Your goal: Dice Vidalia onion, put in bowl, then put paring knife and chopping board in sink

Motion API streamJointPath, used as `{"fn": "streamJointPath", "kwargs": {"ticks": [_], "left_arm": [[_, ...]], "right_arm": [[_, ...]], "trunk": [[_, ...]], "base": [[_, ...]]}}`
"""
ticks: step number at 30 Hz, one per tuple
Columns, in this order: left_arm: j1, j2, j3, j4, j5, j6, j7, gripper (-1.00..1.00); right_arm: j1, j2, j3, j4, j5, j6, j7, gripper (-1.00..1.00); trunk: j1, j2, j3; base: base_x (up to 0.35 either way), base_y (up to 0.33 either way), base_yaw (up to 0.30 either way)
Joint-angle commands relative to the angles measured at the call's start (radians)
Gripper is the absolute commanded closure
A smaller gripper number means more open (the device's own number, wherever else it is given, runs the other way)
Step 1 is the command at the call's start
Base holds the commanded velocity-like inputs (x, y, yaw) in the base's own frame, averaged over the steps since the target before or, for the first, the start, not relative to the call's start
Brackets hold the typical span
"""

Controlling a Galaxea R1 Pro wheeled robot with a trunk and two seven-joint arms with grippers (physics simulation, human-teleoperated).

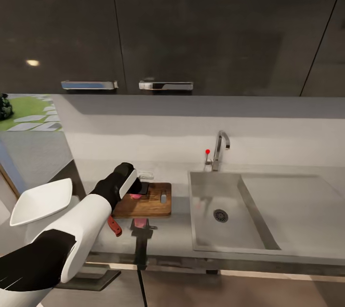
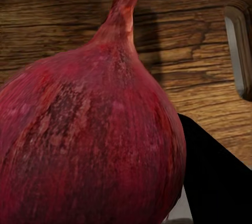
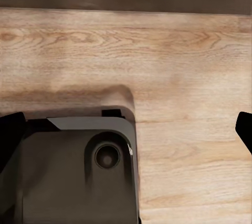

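My left gripper (image 1: 139, 187) is over the chopping board (image 1: 152, 204) on the countertop (image 1: 177, 235), left of the sink (image 1: 211, 244); the onion (image 2: 89, 140), dark red in the left wrist view, sits between its fingers (image 2: 210, 177), apparently clamped. The onion's long axis lies along the board face, its tapered neck pointing away from the wrist. My right gripper's (image 3: 126, 129) tips stand wide apart over pale wood flooring (image 3: 184, 77).
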Motion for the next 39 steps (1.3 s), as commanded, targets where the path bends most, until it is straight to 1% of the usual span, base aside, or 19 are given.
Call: {"fn": "streamJointPath", "kwargs": {"ticks": [1,20,33,39], "left_arm": [[-0.001,0.000,-0.005,-0.001,0.009,0.004,0.009,1.00],[-0.001,0.004,-0.005,0.003,0.009,0.003,0.008,1.00],[-0.001,0.005,-0.005,0.005,0.009,0.003,0.008,1.00],[-0.001,0.005,-0.005,0.005,0.009,0.003,0.008,1.00]], "right_arm": [[-0.001,0.000,-0.008,0.001,0.007,-0.003,-0.003,-1.00],[-0.001,0.001,-0.007,0.001,0.007,-0.004,-0.003,-1.00],[-0.001,0.001,-0.008,0.001,0.007,-0.003,-0.003,-1.00],[-0.001,0.000,-0.007,0.001,0.007,-0.004,-0.003,-1.00]], "trunk": [[0.001,-0.002,-0.002],[0.001,-0.002,-0.003],[0.001,-0.002,-0.003],[0.001,-0.002,-0.003]], "base": [[0.090,0.000,0.000],[0.019,0.000,0.000],[0.148,0.000,0.000],[0.049,0.000,0.000]]}}
